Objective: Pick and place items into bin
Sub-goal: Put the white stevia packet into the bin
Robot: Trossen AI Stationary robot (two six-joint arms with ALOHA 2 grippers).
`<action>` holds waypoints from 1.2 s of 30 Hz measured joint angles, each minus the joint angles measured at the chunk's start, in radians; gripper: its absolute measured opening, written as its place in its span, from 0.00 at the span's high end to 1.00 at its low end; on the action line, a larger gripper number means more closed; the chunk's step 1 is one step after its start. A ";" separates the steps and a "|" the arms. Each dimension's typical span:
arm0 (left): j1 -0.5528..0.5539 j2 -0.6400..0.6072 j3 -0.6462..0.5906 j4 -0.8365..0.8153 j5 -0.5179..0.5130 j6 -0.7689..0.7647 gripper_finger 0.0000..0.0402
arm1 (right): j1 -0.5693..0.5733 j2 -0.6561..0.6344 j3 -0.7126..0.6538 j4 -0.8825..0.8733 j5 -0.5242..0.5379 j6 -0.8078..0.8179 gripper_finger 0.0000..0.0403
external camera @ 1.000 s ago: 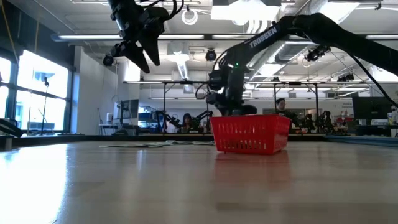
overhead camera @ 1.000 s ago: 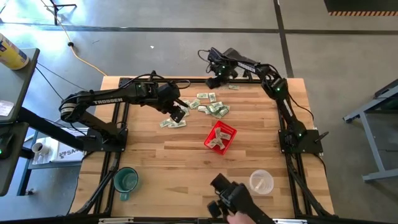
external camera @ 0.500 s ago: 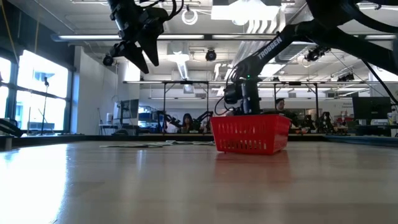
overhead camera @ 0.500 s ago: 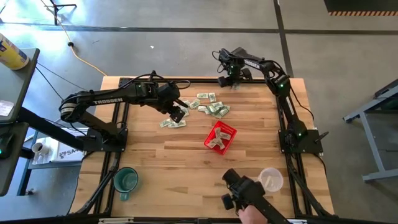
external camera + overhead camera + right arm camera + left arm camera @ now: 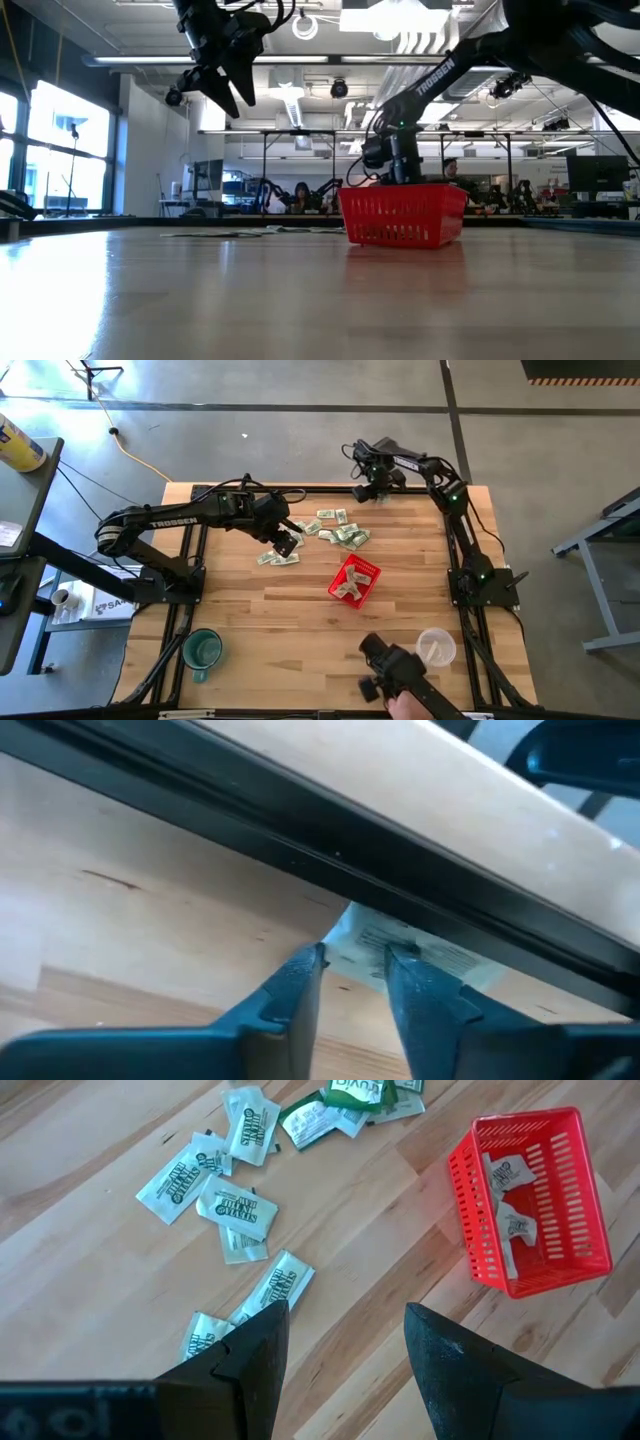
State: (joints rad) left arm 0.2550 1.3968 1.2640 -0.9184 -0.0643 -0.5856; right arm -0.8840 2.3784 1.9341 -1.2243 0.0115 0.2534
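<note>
Several pale-green-and-white slips (image 5: 340,532) lie on the wooden table, far of the middle, with a few more (image 5: 278,558) to their left. The red basket (image 5: 372,572) stands mid-table with slips inside; it also shows in the left wrist view (image 5: 470,1210). My left gripper (image 5: 285,543) hangs open, well above the left slips (image 5: 245,1215). My right gripper (image 5: 366,488) is low at the table's far edge, open with a narrow gap (image 5: 355,970). One slip (image 5: 400,952) lies just beyond its fingertips, against the dark frame rail. I cannot tell whether they touch it.
A green mug (image 5: 203,650) stands near the left front corner and a clear cup (image 5: 436,648) near the right front. A person's hand with a dark device (image 5: 398,672) reaches in over the near edge. A dark frame rail (image 5: 300,840) runs along the far edge.
My right gripper has gone toward the table's right edge along the far edge, toward the lone slip, and is still moving. The person's dark device and the clear cup beside it have shifted to the right at the near edge.
</note>
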 joint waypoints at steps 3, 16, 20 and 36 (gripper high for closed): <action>0.000 0.000 0.000 0.000 0.000 -0.001 0.42 | -0.002 -0.003 -0.025 0.011 -0.043 0.000 0.85; 0.000 0.000 0.000 0.000 0.000 0.004 0.42 | 0.056 0.013 0.069 -0.021 -0.296 -0.038 0.99; 0.000 0.000 0.000 0.000 0.000 0.006 0.42 | 0.102 0.010 0.171 -0.089 -0.400 -0.069 1.00; 0.000 0.000 0.000 0.000 -0.022 0.073 0.42 | 0.507 -0.158 0.290 -0.346 -0.392 -0.124 1.00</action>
State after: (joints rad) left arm 0.2554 1.3968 1.2640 -0.9180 -0.0860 -0.5123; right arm -0.3767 2.2206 2.2242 -1.5706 -0.3807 0.1293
